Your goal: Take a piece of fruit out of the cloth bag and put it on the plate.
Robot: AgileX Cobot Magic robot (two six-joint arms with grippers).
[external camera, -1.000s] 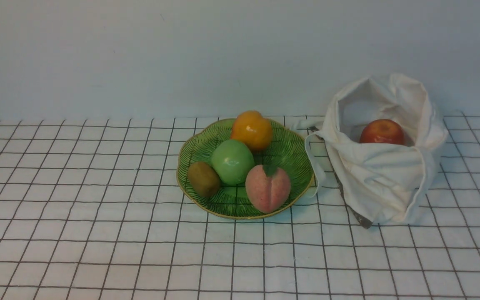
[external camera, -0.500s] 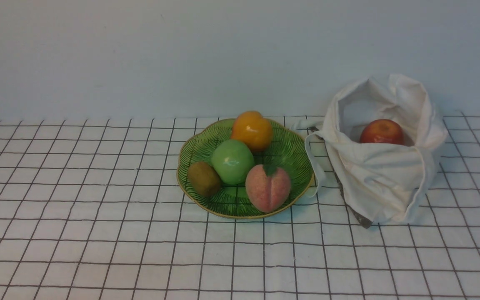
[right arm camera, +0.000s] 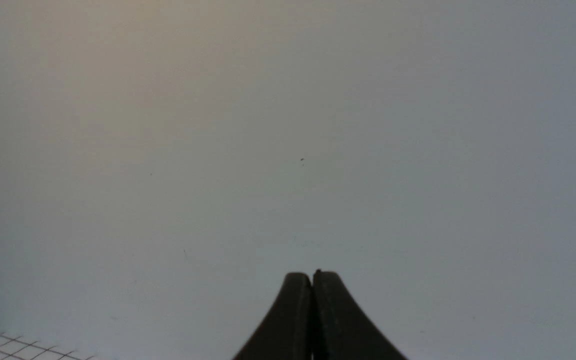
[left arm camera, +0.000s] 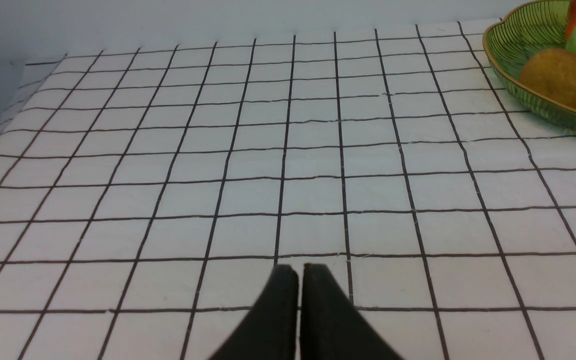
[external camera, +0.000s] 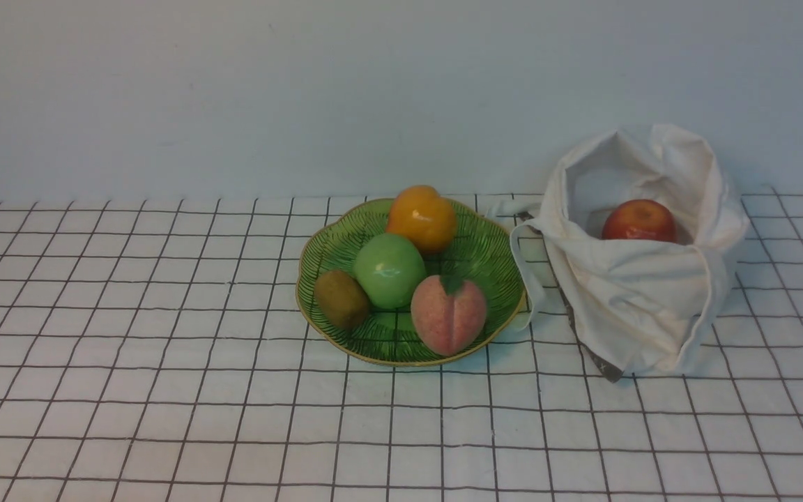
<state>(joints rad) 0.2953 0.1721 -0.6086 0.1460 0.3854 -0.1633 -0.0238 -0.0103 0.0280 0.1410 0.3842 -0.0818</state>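
Red apple (external camera: pixel 638 220) in cloth bag (external camera: pixel 642 300), table (external camera: pixel 164 390) far-right edge; left end effector (left arm camera: pixel 300 272), right end effector (right arm camera: pixel 312 278) clenched, empty.

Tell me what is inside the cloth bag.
Through the open mouth of the cloth bag, one red apple shows, its upper part only. The bag's front fold covers the apple's underside and the bag's bottom, so whether more fruit lies deeper cannot be told.
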